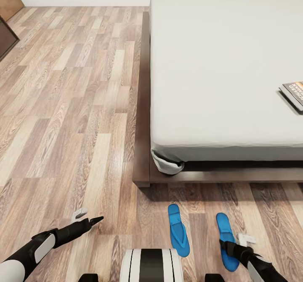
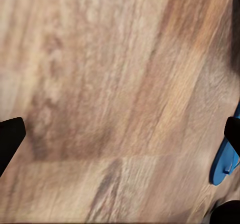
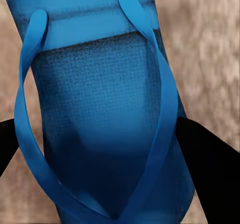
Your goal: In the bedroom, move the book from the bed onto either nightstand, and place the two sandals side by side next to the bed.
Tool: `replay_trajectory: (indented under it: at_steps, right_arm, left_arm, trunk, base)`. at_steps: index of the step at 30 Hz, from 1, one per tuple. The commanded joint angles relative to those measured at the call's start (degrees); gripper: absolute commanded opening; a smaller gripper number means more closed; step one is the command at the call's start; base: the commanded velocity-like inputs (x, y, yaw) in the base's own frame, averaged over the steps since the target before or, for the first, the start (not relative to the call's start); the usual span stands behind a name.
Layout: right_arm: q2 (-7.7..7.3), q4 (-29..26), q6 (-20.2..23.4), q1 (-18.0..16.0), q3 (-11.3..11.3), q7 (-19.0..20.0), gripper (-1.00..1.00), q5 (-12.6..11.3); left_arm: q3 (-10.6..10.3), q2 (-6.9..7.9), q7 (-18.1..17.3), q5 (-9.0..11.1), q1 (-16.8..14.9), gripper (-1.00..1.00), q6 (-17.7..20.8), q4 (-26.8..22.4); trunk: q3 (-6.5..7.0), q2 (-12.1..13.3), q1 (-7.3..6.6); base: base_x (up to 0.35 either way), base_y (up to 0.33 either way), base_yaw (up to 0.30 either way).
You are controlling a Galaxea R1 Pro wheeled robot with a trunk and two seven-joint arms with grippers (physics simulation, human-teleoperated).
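Head view, sandals: two blue sandals lie on the wood floor (image 1: 63, 105) near the foot of the bed (image 1: 227, 63), the left sandal (image 1: 178, 230) and the right sandal (image 1: 226, 240) apart but almost parallel
Head view, book: the book (image 1: 294, 93) rests on the mattress at the far right edge
Head view, room: wide bare floor to the left; the bed frame edge is close ahead
Left wrist view: left gripper (image 2: 120, 139) spread open over bare planks, holding nothing
Right wrist view: right gripper (image 3: 107, 149) is open, fingers on both sides of the right sandal, not clenched
Handling: the sandal looks light, soft and bendable; pinching the sole across its width seems safest
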Motion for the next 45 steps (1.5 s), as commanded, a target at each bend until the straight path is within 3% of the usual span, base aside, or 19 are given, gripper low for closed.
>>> replay_trajectory:
  at_steps: [1,4,10,29,45]
  right_arm:
    - [1.30,-1.35,0.42,-0.01,-0.37,0.29,-1.00,-0.21]
    - [4.52,-4.43,0.65,-0.04,-0.37,-0.40,-1.00,1.03]
    - [6.40,-5.74,0.82,-0.05,-0.35,-5.25,-1.00,4.57]
    - [6.15,-7.62,0.84,-0.05,-0.45,-6.48,-1.00,5.06]
    - [6.12,-7.70,0.84,-0.05,-0.45,-6.49,-1.00,5.06]
  left_arm:
    - [-0.23,0.04,-0.04,0.62,-0.01,1.00,0.55,-0.05]
    - [-0.24,0.01,-0.04,0.64,-0.01,1.00,0.57,-0.05]
    - [-0.17,0.00,-0.10,0.69,-0.01,1.00,0.63,-0.05]
    - [-0.25,-0.26,-0.04,0.71,-0.01,1.00,0.58,-0.11]
    - [-0.20,-0.26,-0.04,0.73,-0.01,1.00,0.58,-0.13]
  trunk:
    - [-0.03,-0.01,-0.01]
    - [-0.03,-0.01,-0.01]
    - [-0.03,-0.01,-0.01]
    - [-0.03,-0.01,-0.01]
    - [-0.03,-0.01,-0.01]
  base:
    - [0.000,0.000,0.000]
    - [0.000,0.000,0.000]
    - [0.000,0.000,0.000]
    - [0.000,0.001,0.000]
    - [0.000,0.177,0.000]
